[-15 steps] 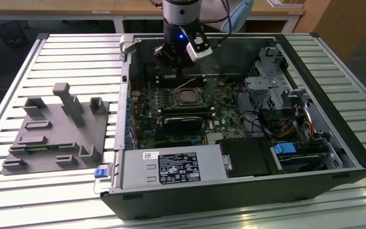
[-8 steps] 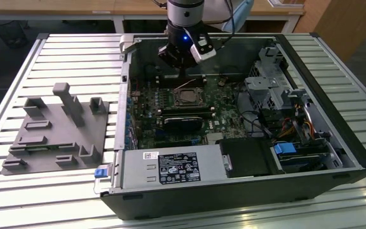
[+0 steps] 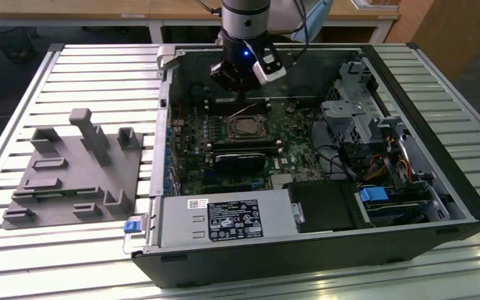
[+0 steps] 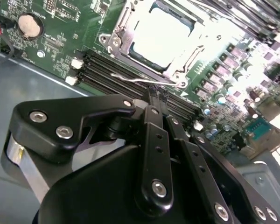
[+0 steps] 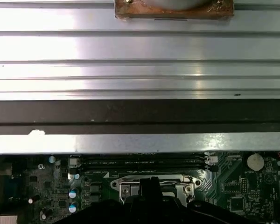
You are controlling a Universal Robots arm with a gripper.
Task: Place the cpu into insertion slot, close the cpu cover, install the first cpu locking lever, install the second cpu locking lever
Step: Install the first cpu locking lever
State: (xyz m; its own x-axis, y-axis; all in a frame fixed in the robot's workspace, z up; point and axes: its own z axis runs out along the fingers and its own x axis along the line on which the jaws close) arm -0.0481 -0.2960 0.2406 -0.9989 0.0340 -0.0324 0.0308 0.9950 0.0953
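In the second wrist view the cpu (image 4: pixel 163 35) lies silvery and bright in the insertion slot (image 4: pixel 177 70), with the cpu cover (image 4: pixel 115 41) lying flat around it as a silver frame. A thin wire locking lever (image 4: pixel 130 78) slants up from the socket's corner over the memory slots. My gripper (image 4: pixel 153 97) is shut, its black tips right at this lever's wire; I cannot tell whether they touch it. In the exterior view my gripper (image 3: pixel 241 99) hangs inside the open case just behind the insertion slot (image 3: pixel 244 128). The first wrist view shows the cpu cover (image 5: pixel 184 183) behind my dark fingers (image 5: pixel 151 189).
The open computer case (image 3: pixel 465 187) lies on a slatted metal table (image 3: pixel 98 75). A black heatsink (image 3: pixel 240 159), drive cage (image 3: pixel 349 112), cables and power supply (image 3: pixel 223 219) surround the socket. A grey fixture (image 3: pixel 73 175) sits on the exterior view's left.
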